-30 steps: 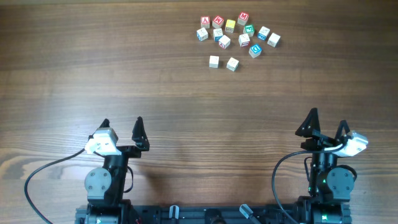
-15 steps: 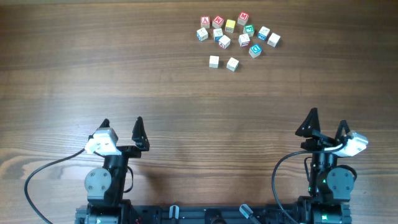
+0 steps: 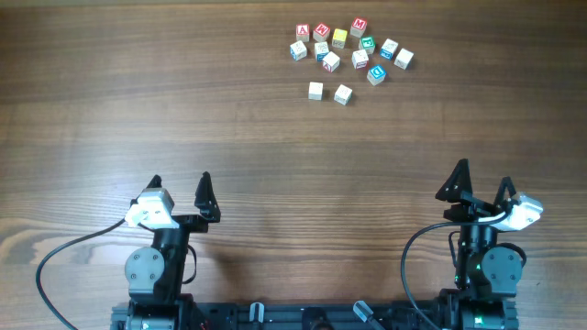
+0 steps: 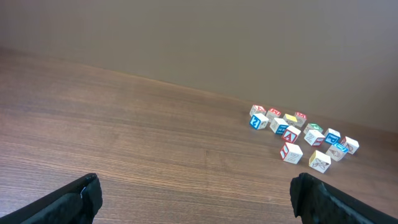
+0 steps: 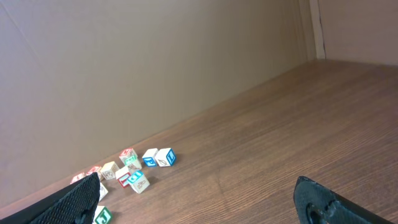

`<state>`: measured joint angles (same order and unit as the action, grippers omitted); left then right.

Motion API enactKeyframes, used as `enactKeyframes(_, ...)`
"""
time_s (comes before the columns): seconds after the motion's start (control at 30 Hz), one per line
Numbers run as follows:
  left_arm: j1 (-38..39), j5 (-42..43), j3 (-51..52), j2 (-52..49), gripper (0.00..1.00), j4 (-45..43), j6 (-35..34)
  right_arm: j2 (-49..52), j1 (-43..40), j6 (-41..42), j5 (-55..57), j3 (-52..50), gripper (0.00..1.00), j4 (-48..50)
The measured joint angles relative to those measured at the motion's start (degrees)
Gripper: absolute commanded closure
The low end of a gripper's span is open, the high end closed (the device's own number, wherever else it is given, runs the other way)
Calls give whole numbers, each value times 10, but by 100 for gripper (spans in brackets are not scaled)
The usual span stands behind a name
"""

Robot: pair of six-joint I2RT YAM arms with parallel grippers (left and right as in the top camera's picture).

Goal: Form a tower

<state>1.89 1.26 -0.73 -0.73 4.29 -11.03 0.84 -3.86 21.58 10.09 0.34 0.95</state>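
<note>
Several small letter cubes (image 3: 348,50) lie loose in a cluster at the far right-centre of the wooden table, each flat on the wood. Two pale cubes (image 3: 315,90) (image 3: 343,93) sit a little nearer than the rest. No tower is in view. The left wrist view has the cluster (image 4: 301,134) far ahead to the right; the right wrist view has it (image 5: 130,168) ahead to the left. My left gripper (image 3: 179,180) (image 4: 196,186) stands open at the near left, holding nothing. My right gripper (image 3: 483,176) (image 5: 198,186) stands open at the near right, also holding nothing. Both are far from the cubes.
A plain beige wall (image 4: 186,37) rises behind the table's far edge. The arm bases and a black cable (image 3: 64,257) sit along the near edge. Bare wood (image 3: 275,156) stretches between the grippers and the cubes.
</note>
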Motion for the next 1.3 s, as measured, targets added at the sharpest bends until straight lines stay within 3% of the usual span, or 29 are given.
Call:
enactKeyframes(0.67, 0, 4, 0, 0, 0, -9, 0, 0, 0, 0, 0, 0, 0, 0)
enactKeyframes(0.9, 0, 118, -59, -30, 0, 3, 0, 0, 0, 0, 0, 0, 0, 0)
enactKeyframes(1.0, 0, 148, -152, -126, 0, 21, 0, -1, 0, 0, 0, 0, 0, 2)
enactKeyframes(1.13, 0, 202, -327, -345, 0, 34, 1, -2, 0, 0, 0, 0, 1, 0)
enactKeyframes(1.3, 0, 298, -605, -588, 0, 183, 0, -2, 0, 0, 0, 0, 0, 0)
